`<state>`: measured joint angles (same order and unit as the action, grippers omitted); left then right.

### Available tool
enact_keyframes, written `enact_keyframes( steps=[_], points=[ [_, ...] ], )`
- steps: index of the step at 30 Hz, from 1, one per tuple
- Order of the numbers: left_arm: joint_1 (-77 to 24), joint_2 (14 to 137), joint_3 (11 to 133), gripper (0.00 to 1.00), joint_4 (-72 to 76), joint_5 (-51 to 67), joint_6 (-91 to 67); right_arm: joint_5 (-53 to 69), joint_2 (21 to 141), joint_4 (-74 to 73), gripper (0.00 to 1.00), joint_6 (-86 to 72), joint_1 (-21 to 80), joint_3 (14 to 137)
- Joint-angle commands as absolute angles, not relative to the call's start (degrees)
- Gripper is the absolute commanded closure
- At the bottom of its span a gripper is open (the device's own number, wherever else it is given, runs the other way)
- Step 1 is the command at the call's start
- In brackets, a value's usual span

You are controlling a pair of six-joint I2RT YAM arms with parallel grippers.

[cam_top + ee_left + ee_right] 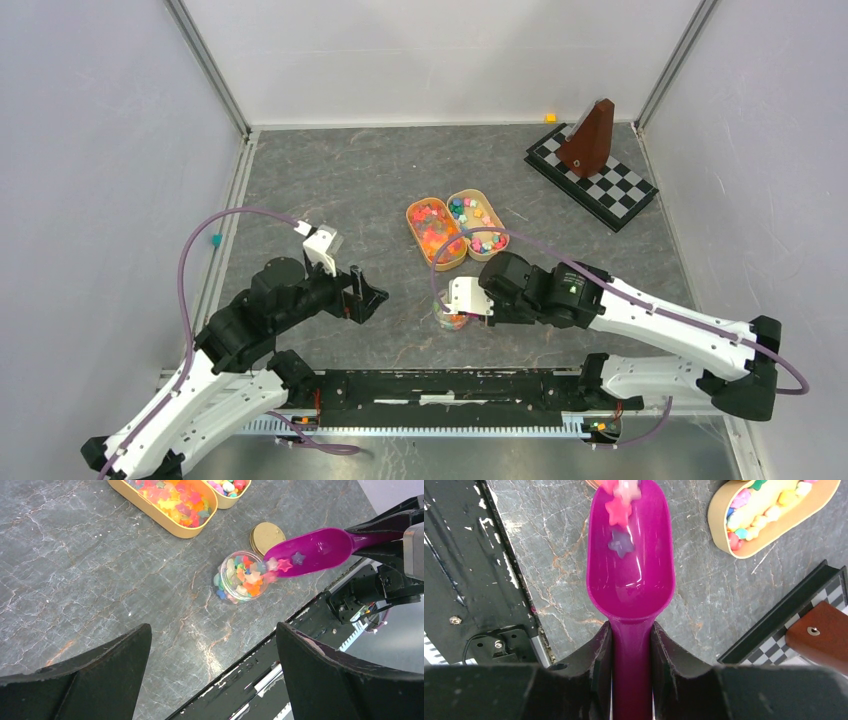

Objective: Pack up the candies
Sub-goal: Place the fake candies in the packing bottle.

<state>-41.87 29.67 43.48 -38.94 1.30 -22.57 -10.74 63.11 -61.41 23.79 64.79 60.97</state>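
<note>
Surface: grey veined tabletop, white walls on three sides.
Front edge: black rail runs close beside the jar.
Left claw: fingers spread wide, nothing between them; hovers left of the jar.
Jar: small, clear, upright; candies in mixed colours fill it almost to the rim.
Lid: gold, flat on the table just right of the jar.
Right claw: clamped on the handle of the purple scoop.
Scoop: tip over the jar's rim; pink and purple star candies near the tip.
Left tray: tan oval, mostly orange and pink candies.
Right tray: tan oval alongside, mixed candies.
Open room: widest stretch of tabletop lies left of the trays.
Far right: checkerboard, brown wedge upright on it.
</note>
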Motion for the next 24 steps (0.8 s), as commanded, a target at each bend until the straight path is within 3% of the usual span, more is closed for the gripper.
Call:
enact_keyframes(
  steps=[1, 15, 24],
  points=[
    [-41.75, 28.67, 42.92, 0.00, -38.11, 0.21, -24.01, -15.43, 64.01, -62.84, 1.00, 21.98, 66.15, 64.98],
    [-41.74, 28.37, 42.78, 0.00, -38.09, -1.15, -23.38, -24.83, 64.23, -62.82, 1.00, 18.70, 66.48, 66.27],
    [-41.75, 28.73, 43.21, 0.00, -37.99, -0.32, -23.47, -35.68, 58.81, -51.30, 1.00, 15.54, 62.35, 60.31]
  ],
)
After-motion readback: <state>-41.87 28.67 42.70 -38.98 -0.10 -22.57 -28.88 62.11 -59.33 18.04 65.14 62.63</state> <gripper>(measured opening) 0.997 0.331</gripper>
